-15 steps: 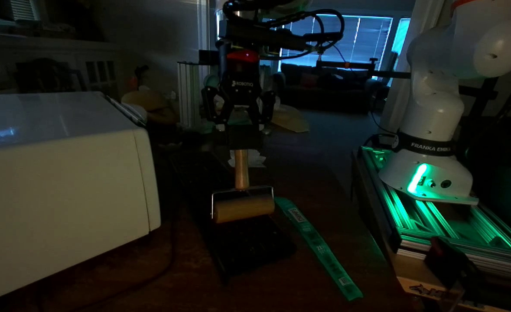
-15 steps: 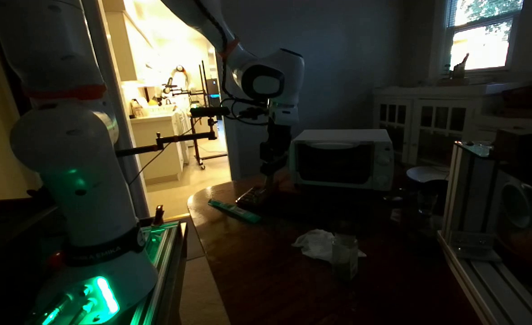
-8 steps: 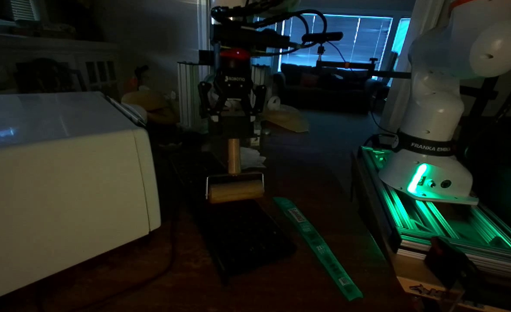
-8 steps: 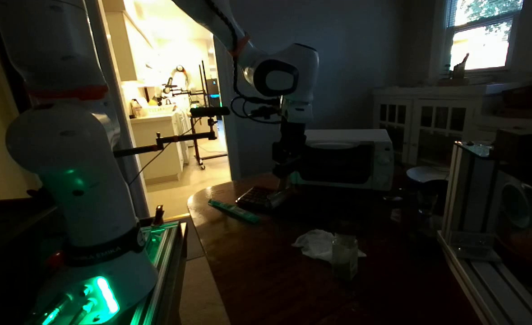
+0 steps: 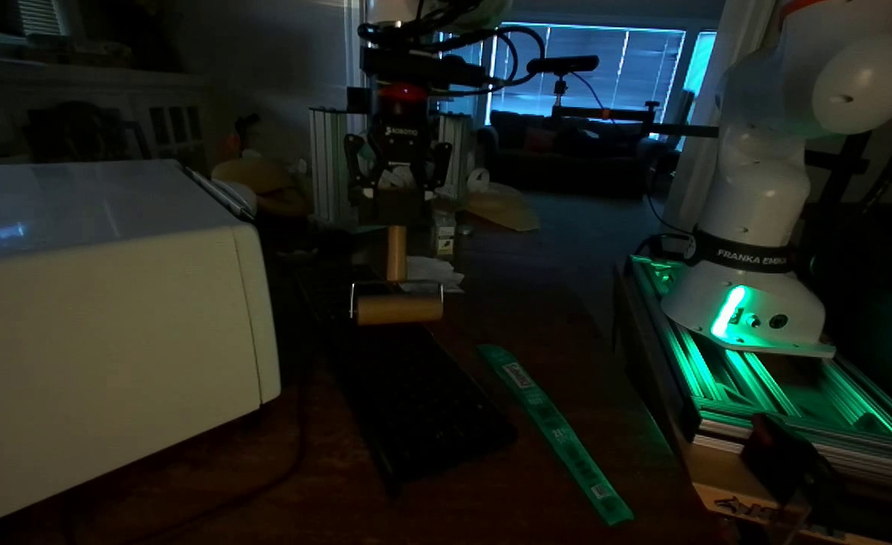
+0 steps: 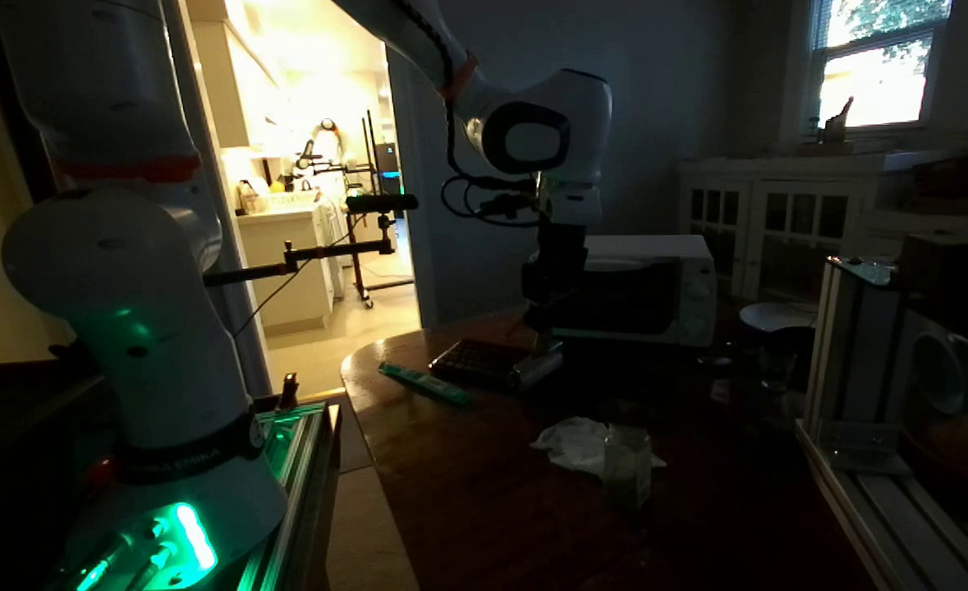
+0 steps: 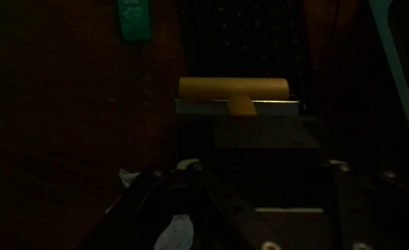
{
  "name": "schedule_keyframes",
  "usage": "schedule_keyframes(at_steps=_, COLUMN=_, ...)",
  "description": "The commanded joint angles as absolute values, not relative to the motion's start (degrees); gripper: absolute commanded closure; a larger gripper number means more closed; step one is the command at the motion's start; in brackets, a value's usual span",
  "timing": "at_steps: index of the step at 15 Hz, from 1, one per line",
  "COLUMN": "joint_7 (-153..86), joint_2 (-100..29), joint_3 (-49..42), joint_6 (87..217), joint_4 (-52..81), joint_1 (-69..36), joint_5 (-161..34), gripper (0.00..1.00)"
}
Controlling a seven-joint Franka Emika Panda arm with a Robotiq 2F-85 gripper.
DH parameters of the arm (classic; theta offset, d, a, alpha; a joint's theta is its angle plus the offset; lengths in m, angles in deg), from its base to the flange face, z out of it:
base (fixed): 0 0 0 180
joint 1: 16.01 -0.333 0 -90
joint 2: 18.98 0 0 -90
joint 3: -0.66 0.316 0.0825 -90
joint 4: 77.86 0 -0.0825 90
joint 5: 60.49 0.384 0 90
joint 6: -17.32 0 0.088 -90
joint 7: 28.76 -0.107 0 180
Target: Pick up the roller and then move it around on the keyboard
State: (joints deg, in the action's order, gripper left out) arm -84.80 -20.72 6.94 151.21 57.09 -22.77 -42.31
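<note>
The roller has a tan handle (image 5: pixel 397 253) and a pale tan cylinder (image 5: pixel 399 309) crosswise at its lower end. It is upright over the near-black keyboard (image 5: pixel 430 401); I cannot tell whether the cylinder touches the keys. My gripper (image 5: pixel 398 203) is shut on the top of the handle, where a dark block hides it. In an exterior view the roller (image 6: pixel 537 367) is over the right part of the keyboard (image 6: pixel 477 361), below my gripper (image 6: pixel 545 316). In the wrist view the cylinder (image 7: pixel 233 88) lies across the keyboard (image 7: pixel 253 38), ahead of my dark gripper (image 7: pixel 249 133).
A long green strip (image 5: pixel 555 428) lies beside the keyboard. A white toaster oven (image 5: pixel 113 325) stands on the keyboard's other side, also in an exterior view (image 6: pixel 623 248). Crumpled white paper (image 6: pixel 574 443) and a clear jar (image 6: pixel 627 468) stand on the table.
My gripper and the roller have moved together along the keyboard, away from the camera in an exterior view and rightward in an exterior view. The keyboard and green strip have not moved.
</note>
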Motion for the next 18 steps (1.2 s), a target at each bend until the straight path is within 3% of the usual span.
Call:
schedule_keyframes(at_steps=1, joint_7=-84.0, joint_2=-22.5, joint_3=6.1, joint_6=153.0, joint_4=56.2, joint_1=-22.0, joint_5=-44.1, gripper=0.67)
schedule_keyframes(at_steps=9, joint_7=-86.7, joint_2=-15.3, joint_3=5.1, joint_6=149.6, joint_4=58.1, joint_1=-21.3, joint_5=-46.3, gripper=0.67)
schedule_keyframes(at_steps=18, joint_7=-86.8, joint_2=0.6, joint_3=6.0, joint_6=133.9, joint_4=60.4, joint_1=-18.3, joint_5=-55.7, gripper=0.67)
